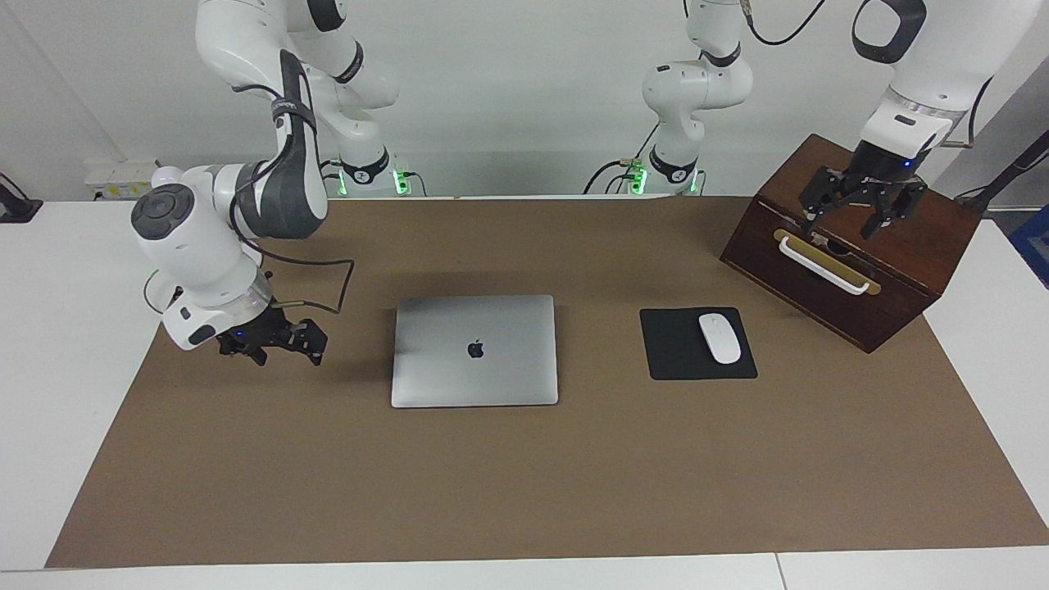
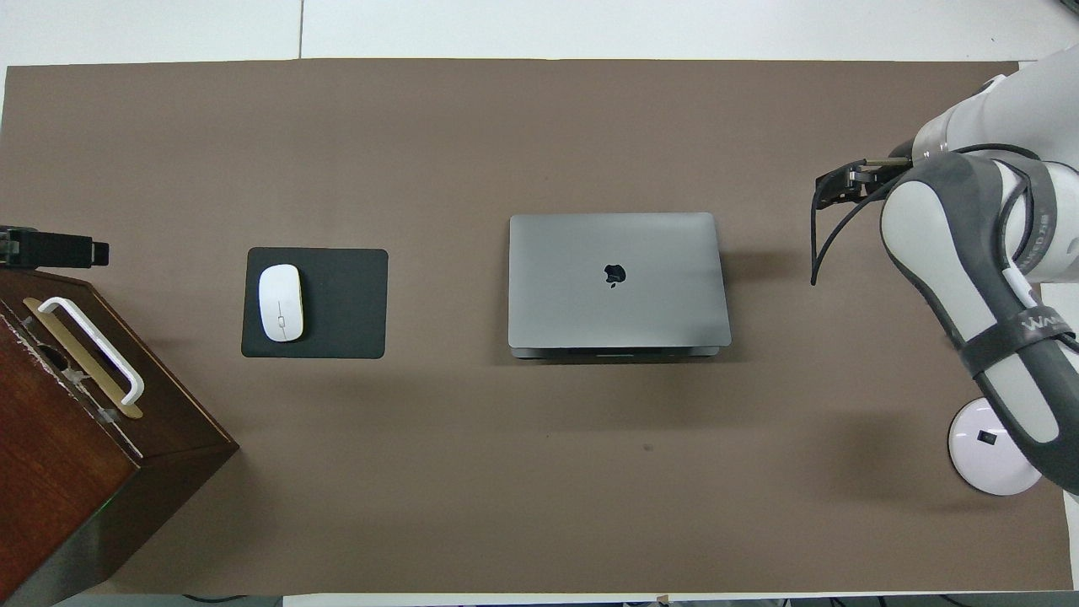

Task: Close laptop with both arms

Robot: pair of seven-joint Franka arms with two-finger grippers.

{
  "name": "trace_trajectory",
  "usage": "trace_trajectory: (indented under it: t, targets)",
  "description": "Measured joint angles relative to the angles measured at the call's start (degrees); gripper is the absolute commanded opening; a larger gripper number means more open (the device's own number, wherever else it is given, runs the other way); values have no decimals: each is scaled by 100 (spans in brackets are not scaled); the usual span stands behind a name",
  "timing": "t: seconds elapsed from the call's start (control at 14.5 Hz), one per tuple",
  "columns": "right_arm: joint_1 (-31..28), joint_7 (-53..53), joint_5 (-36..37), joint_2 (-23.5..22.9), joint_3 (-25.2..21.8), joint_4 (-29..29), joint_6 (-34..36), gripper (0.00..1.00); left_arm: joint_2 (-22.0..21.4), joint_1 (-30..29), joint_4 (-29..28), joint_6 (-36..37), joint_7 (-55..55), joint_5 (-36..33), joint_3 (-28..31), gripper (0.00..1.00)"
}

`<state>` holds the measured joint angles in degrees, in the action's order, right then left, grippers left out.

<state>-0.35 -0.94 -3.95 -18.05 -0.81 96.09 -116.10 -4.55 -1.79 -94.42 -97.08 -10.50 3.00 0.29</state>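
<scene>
Both grippers stand spread, pinching nothing; the left gripper (image 1: 852,215) hangs over the dark wooden box (image 1: 893,246), the right gripper (image 1: 274,344) low over the brown mat (image 1: 524,492) beside the laptop (image 1: 474,351); that thin, flat, round-cornered silver-grey metal slab lies shut mid-table, matte mat bare along every edge; toward the left arm's end sit a black mouse pad (image 1: 676,348) and glossy white mouse (image 1: 719,338).

**Out of sight and cut off**

From overhead, the wooden box (image 2: 76,438) runs off the picture's edge, and the left gripper (image 2: 50,250) shows only as a dark sliver there. The right gripper (image 2: 843,181) is mostly covered by its own arm (just a black tip shows). Both arms' upper parts leave the facing view's top.
</scene>
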Motion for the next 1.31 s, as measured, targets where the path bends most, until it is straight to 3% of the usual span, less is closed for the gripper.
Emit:
trace_trajectory:
  t: [0.21, 1.31]
  targets:
    - [-1, 0, 0, 19, 0, 0, -5, 100, 167, -2, 320, 161, 26, -44, 0, 100]
    - [-77, 0, 0, 21, -2, 11, -5, 100, 219, -8, 383, 305, 94, -93, 5, 100]
